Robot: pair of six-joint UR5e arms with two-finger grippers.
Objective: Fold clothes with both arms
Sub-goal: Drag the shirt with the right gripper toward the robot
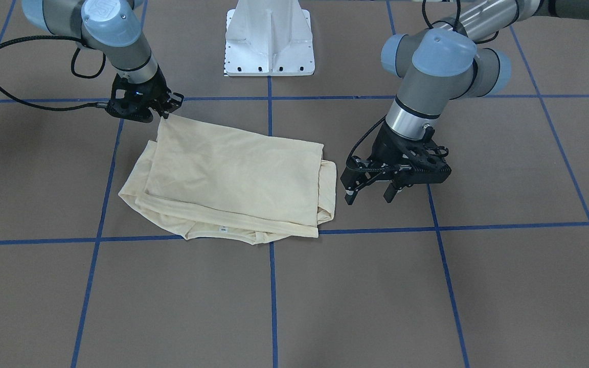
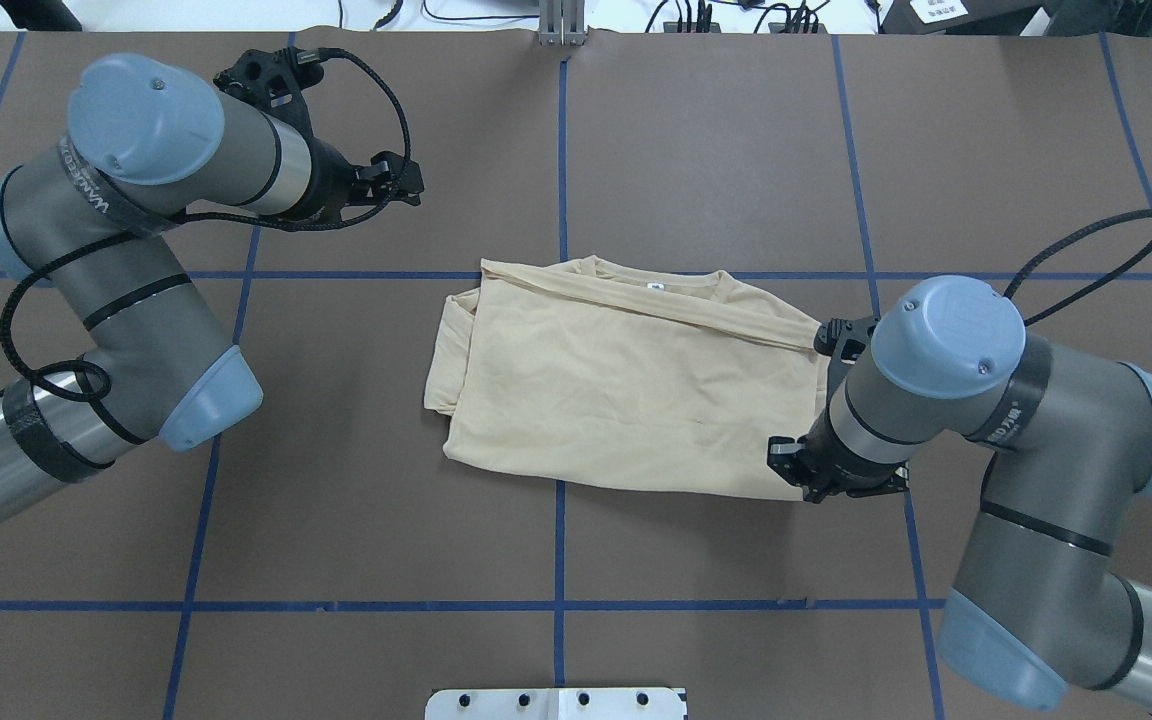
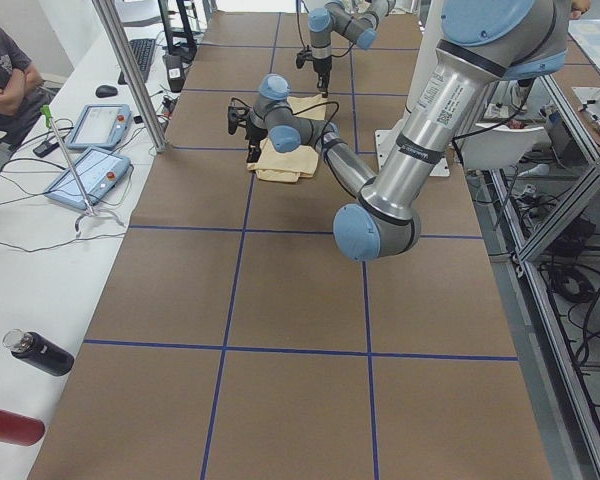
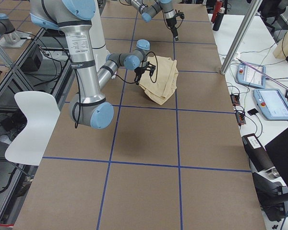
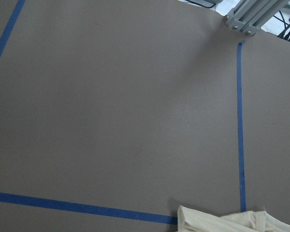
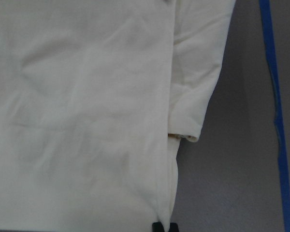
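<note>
The cream-yellow shirt lies folded on the brown table, print hidden, with its white neck tag at the far edge. My right gripper is shut on the shirt's near corner on my right side. In the right wrist view its fingertips pinch the cloth's edge. My left gripper hangs open above bare table, apart from the shirt, holding nothing. The left wrist view shows mostly table and a corner of the shirt.
The white pedestal base stands at the robot's side of the table. Blue tape lines grid the surface. A side bench holds tablets and bottles, with a seated person beside it. The robot's white stand is off-table.
</note>
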